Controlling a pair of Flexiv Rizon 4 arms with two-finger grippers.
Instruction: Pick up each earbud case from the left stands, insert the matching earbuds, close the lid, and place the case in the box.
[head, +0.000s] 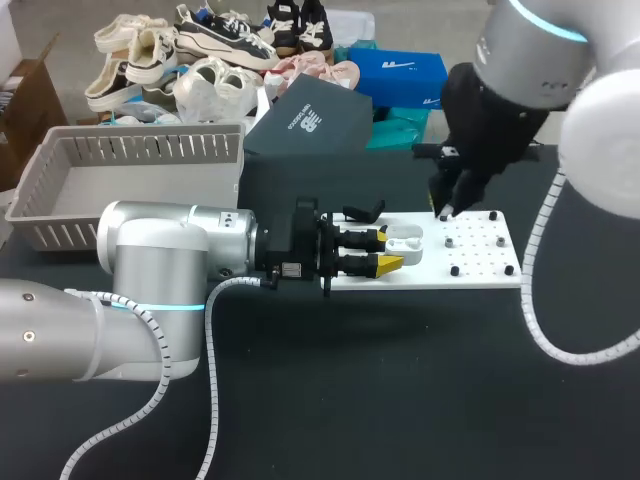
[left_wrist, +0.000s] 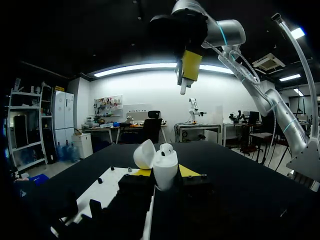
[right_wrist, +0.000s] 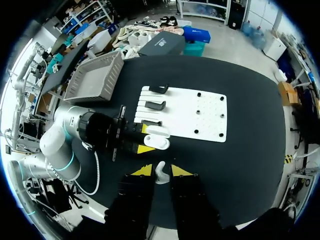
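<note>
Over black table (head: 400, 380), left gripper (head: 391, 250) clamps upright, lid-open case (left_wrist: 165, 167); right gripper (right_wrist: 160, 170) pinches earbud (left_wrist: 183, 90) vertically.

Tabletop (head: 400, 400) plain black. Board (head: 480, 262) white, dotted with small black pegs; stands (right_wrist: 156, 105) on it black. Earbud case (left_wrist: 165, 167) glossy white, lid white too. Earbud (right_wrist: 160, 172) white. Left fingers (head: 390, 264) black with bright yellow tips. Right fingers (right_wrist: 142, 171) same: black, yellow tips. Left arm (head: 150, 250) silver-grey with a thin cyan ring, black section at the wrist. Right arm (head: 540, 50) silver-grey and white, cyan ring, black cover near the wrist. Cables (head: 211, 380) pale grey-white, ribbed. Basket (head: 130, 150) light grey, slatted walls.
</note>
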